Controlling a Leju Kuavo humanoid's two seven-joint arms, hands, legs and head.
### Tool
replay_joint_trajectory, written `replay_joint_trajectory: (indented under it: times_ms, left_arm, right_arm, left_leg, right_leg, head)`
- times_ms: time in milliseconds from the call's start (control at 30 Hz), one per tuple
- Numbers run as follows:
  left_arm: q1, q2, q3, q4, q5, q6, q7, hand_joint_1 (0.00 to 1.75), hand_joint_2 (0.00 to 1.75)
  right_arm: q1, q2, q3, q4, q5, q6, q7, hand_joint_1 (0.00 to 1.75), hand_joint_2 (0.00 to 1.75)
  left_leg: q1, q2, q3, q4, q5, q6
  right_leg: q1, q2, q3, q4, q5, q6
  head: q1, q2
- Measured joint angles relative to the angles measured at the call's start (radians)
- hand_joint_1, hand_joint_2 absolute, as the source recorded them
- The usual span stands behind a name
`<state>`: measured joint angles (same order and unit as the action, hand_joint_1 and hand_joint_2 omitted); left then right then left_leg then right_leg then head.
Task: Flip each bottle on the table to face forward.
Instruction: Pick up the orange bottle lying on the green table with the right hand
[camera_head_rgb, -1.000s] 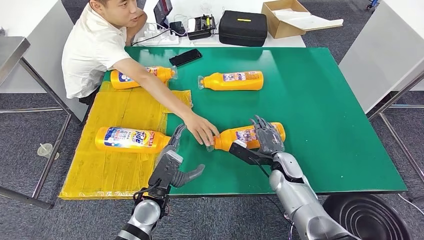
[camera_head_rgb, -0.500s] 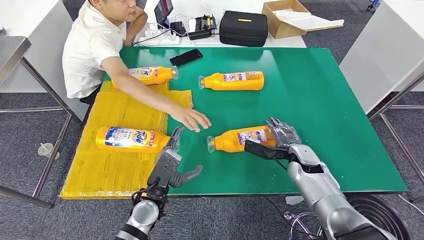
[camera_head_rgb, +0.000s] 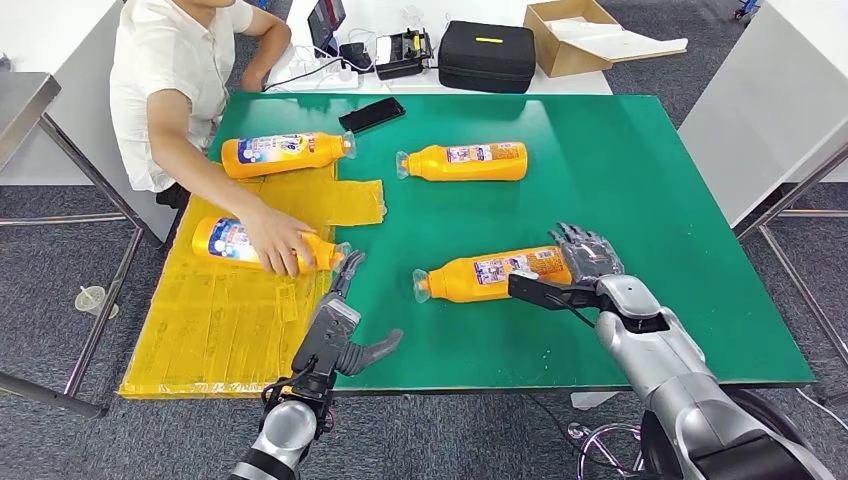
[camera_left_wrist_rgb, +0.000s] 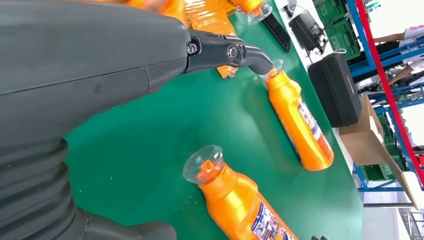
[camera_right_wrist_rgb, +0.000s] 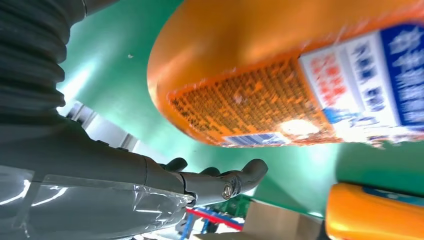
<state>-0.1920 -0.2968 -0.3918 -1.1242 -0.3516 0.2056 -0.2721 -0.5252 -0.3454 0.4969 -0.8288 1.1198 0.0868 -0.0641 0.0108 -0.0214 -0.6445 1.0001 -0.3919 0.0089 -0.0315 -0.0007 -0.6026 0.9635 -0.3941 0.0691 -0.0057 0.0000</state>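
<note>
Several orange bottles lie on their sides. The nearest bottle (camera_head_rgb: 490, 275) rests on the green table (camera_head_rgb: 640, 190), cap to the left, a small label facing up; in the right wrist view this bottle (camera_right_wrist_rgb: 300, 75) shows fine print and a barcode. My right hand (camera_head_rgb: 585, 255) sits at its base with fingers (camera_right_wrist_rgb: 220, 180) spread and the thumb along its near side, gripping nothing. My left hand (camera_head_rgb: 345, 325) hovers open near the front edge, left of the cap (camera_left_wrist_rgb: 202, 164). A person's hand (camera_head_rgb: 275, 240) holds the bottle (camera_head_rgb: 225, 240) on the yellow mat. Two more bottles (camera_head_rgb: 285, 154) (camera_head_rgb: 465, 161) lie farther back.
The yellow mat (camera_head_rgb: 220, 320) covers the table's left side. A person sits at the far left corner. A black phone (camera_head_rgb: 371, 114) lies at the table's back edge; a black case (camera_head_rgb: 487, 55) and a cardboard box (camera_head_rgb: 580, 35) stand behind it.
The person's hand left the nearest bottle and took hold of the bottle on the mat, which shifted farther back. My right hand slid right to the nearest bottle's base. The far left bottle stayed label-up.
</note>
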Motion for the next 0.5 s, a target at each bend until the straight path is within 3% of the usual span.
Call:
replay_joint_trajectory:
  times_ms: [500]
  left_arm:
    - [-0.004,-0.001,-0.012,0.008,0.005,0.002,-0.02,0.0,1.75]
  right_arm:
    - [-0.021,0.07,0.008,0.125,-0.111,-0.082,-0.109,0.0,1.75]
  left_leg:
    - [0.0,0.001,0.0,0.0,0.0,0.0]
  right_leg:
    - [0.0,0.0,0.0,0.0,0.0,0.0]
  head:
    - [0.0,0.0]
